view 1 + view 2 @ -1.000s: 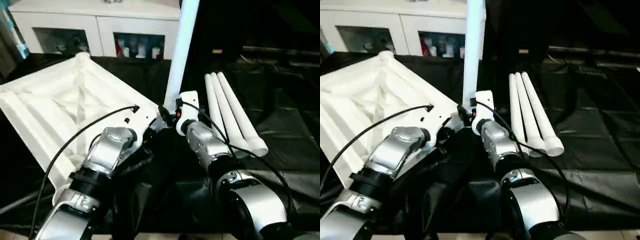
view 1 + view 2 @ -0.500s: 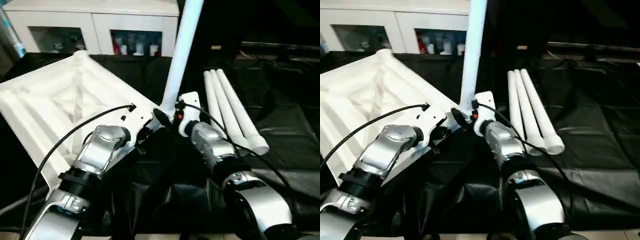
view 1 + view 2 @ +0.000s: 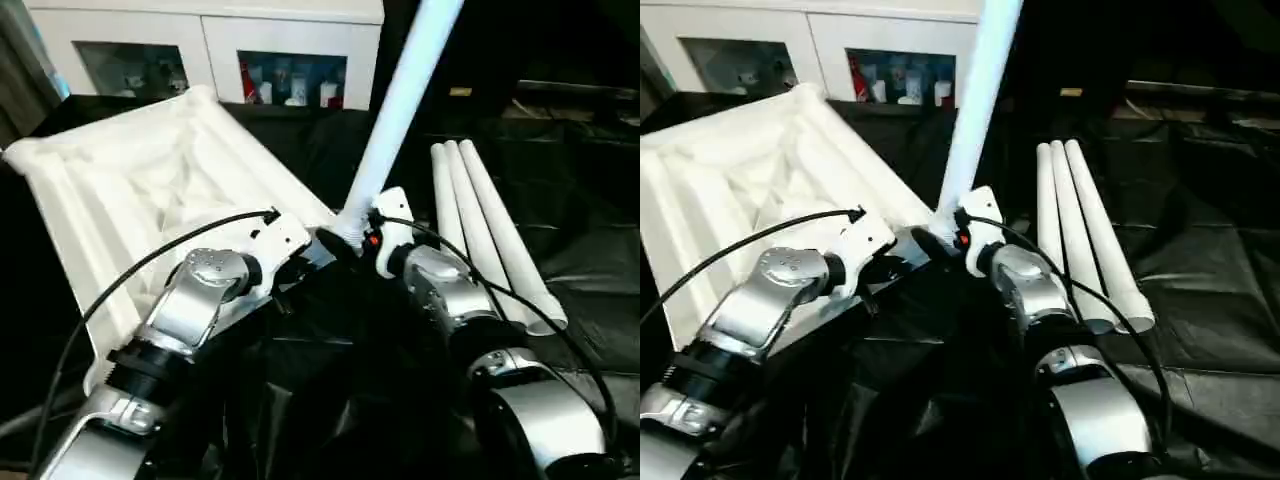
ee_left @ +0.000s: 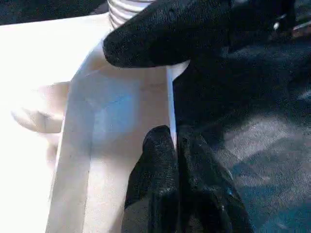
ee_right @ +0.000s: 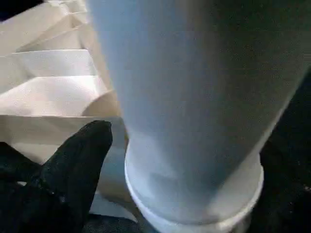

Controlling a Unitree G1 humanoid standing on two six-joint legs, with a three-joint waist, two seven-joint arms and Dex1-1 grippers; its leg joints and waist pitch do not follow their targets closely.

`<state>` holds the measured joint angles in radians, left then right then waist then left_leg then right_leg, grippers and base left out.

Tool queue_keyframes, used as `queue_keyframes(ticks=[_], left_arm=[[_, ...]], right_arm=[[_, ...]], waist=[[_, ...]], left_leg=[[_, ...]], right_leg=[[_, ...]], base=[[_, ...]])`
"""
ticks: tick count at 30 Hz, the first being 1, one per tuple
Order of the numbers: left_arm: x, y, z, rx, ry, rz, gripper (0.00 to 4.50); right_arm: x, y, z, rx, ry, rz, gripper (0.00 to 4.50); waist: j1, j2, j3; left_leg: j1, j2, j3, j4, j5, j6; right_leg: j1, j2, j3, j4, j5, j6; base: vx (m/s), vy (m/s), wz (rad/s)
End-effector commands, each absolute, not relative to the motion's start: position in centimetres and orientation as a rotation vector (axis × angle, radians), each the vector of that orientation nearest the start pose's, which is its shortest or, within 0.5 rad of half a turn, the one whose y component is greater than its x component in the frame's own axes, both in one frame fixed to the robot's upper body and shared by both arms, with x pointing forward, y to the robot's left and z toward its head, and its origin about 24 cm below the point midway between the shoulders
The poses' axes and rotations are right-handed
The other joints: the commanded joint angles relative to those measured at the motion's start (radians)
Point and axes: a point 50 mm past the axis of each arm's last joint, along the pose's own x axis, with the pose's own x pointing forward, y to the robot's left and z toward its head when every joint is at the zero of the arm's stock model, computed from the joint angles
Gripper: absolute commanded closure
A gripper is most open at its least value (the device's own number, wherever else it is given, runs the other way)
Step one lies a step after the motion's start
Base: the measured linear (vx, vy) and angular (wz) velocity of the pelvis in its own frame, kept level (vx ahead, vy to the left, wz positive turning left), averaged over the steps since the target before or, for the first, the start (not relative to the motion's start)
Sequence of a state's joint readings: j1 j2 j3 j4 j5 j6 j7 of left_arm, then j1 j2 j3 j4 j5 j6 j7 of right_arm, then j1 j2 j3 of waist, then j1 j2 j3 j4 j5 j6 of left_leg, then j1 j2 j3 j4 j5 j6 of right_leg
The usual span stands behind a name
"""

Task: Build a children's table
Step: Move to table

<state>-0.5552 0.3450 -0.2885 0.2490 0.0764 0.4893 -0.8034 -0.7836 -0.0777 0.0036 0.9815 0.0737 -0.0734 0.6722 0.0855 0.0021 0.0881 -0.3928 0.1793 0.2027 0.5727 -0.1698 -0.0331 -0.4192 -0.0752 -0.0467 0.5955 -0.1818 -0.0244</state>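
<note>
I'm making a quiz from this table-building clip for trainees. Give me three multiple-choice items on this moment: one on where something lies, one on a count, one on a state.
1. Where do the loose legs lie?
A. On the black cloth on the robot's right
B. Inside the cabinet
C. On top of the tabletop

2. How many loose legs lie there together?
A. One
B. Three
C. Five

3. How does the left gripper stand?
A. Wide open above the cloth
B. Shut on the tabletop's rim
C. Shut on a loose leg

Answers:
1 A: the loose legs lie side by side on the black cloth, right of the standing leg.
2 B: three white tubes lie there, touching.
3 B: the left gripper has its fingers pinched on the thin rim of the tabletop.
</note>
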Motion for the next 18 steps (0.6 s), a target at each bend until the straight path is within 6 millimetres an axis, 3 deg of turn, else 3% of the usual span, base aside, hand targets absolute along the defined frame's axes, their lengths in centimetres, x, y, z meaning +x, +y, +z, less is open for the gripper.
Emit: queue_keyframes(ticks=[1,5,10,15,18], left_arm=[[31.5,11.5,7.2,0.483,0.444,-0.987,4.5],[31.2,11.8,7.2,0.49,0.448,-1.0,4.5],[31.0,11.9,7.2,0.498,0.45,-1.024,4.5],[30.8,12.1,7.2,0.505,0.444,-1.046,4.5],[30.5,12.3,7.3,0.519,0.432,-1.089,4.5]], right_arm=[[36.1,-9.2,6.4,-0.037,0.176,0.852,0.41],[35.9,-9.6,6.2,-0.054,0.192,0.886,0.88],[35.8,-9.7,6.2,-0.047,0.204,0.919,1.24],[35.5,-10.0,6.0,-0.053,0.216,0.955,1.65],[34.9,-10.4,5.5,-0.055,0.236,1.0,1.78]], waist=[[-0.004,0.009,-0.095],[-0.004,0.01,-0.088],[-0.005,0.008,-0.087],[-0.001,0.007,-0.091],[0.0,0.005,-0.093]], left_leg=[[0.028,0.054,-0.019,-0.043,-0.02,0.13],[0.032,0.059,-0.021,-0.051,-0.135,0.07],[0.031,0.057,-0.023,-0.052,-0.185,0.027],[0.029,0.053,-0.023,-0.047,-0.158,0.035],[0.027,0.052,-0.023,-0.042,-0.118,0.058]], right_leg=[[0.062,-0.066,0.037,-0.025,0.145,-0.309],[0.058,-0.069,0.04,-0.04,-0.038,-0.284],[0.056,-0.071,0.043,-0.044,-0.117,-0.258],[0.058,-0.07,0.043,-0.04,-0.088,-0.255],[0.06,-0.068,0.042,-0.032,-0.038,-0.263]], base=[[0.0,0.0,0.0],[0.0,0.0,0.0],[0.0,0.0,0.0],[0.0,0.0,0.0],[0.0,0.0,0.0]])
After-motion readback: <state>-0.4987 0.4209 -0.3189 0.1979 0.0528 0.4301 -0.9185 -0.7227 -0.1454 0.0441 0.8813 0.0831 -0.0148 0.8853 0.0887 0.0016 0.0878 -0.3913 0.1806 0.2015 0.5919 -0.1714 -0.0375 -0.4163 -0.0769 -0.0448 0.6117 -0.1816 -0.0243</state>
